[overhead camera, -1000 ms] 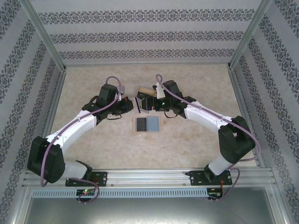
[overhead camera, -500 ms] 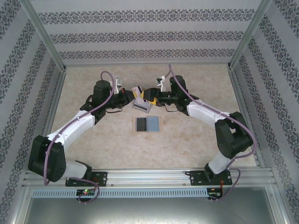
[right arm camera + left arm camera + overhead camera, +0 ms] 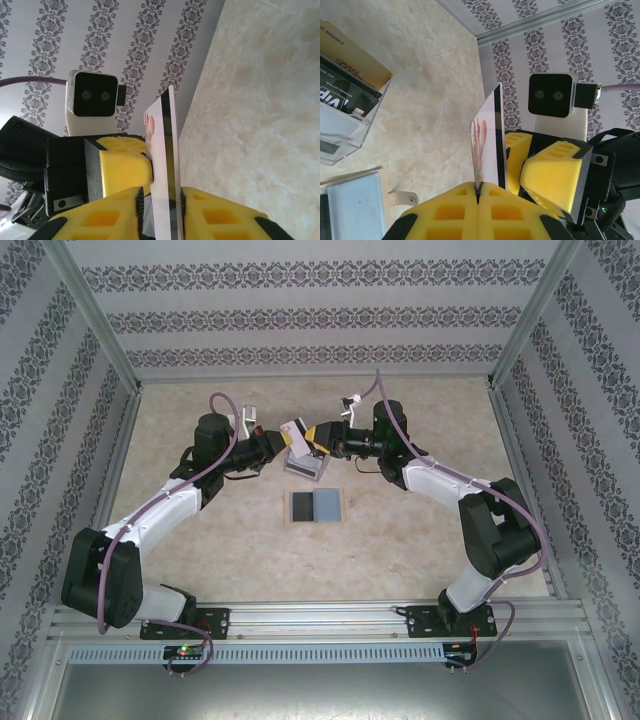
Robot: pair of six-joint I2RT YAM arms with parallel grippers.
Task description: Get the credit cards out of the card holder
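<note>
- Nearest the arm bases, a tan mat (image 3: 315,522) lies on the marbled table (image 3: 230,540).
- Two cards lie flat on it side by side: a dark card (image 3: 301,506) on the left and a blue card (image 3: 327,505) on the right. Whether their long edges touch is too fine to tell.
- Just beyond the mat, and apart from it, the holder (image 3: 305,467) rests on the table.
- The left wrist view shows its clear wall with cards inside. A tan card (image 3: 355,57) sticks out past the rim, and a black VIP card (image 3: 345,97) lies against it. Any cards deeper in are blurred.
- Over the far side of the holder the two arms meet tip to tip, raised off the table. A single white card (image 3: 487,140) stands on edge between them, with a pink print on one face.
- The left gripper (image 3: 477,187) has its yellow pads pressed flat together on the white card's lower edge, pinching it.
- The right gripper (image 3: 162,192) has a finger on each side of the same white card, drawn in close.
- One of its fingers lies against the card, and a thin dark slit shows at the other. I cannot tell whether it is clamping yet.
- Each wrist view shows the other arm's yellow fingers just beside the white card.
- Farthest off, the patterned wall (image 3: 320,315) closes the back of the table.
</note>
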